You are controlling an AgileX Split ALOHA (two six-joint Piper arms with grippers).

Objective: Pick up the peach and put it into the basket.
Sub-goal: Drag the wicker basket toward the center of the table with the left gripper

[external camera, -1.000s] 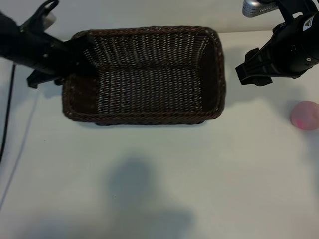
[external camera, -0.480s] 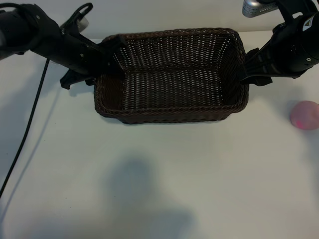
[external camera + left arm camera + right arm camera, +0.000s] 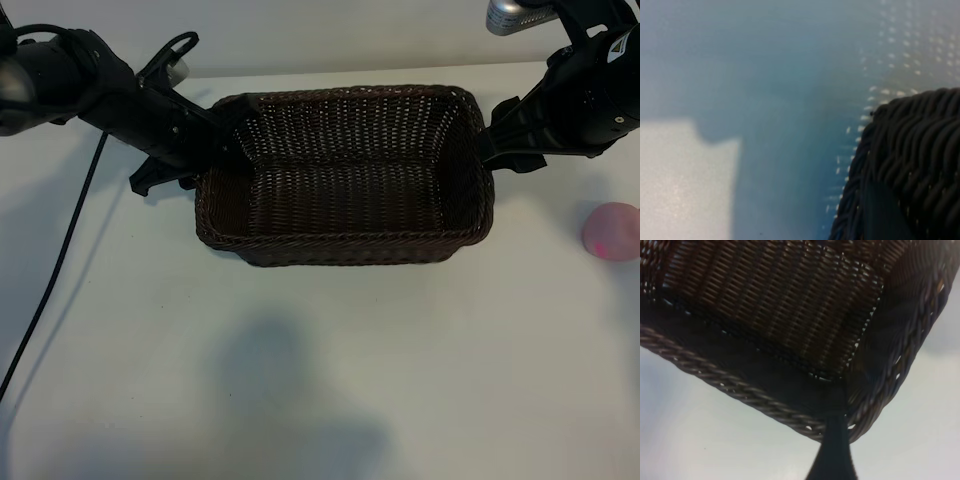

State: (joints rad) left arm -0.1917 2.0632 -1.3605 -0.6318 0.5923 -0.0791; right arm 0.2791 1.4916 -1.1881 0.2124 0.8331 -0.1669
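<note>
Left hand (image 3: 222,128): clamped on basket (image 3: 345,250) rim.
Right hand (image 3: 497,142): spread wide beside the opposite rim.
Peach (image 3: 611,231): alone on worktop (image 3: 320,380).
Advice: steady basket, then reach for fruit.

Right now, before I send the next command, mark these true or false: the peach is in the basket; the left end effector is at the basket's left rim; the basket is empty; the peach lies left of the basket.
1. The peach is in the basket. False: it lies on the table, outside.
2. The left end effector is at the basket's left rim. True.
3. The basket is empty. True.
4. The peach lies left of the basket. False: it lies to the right, near the right end effector.
</note>
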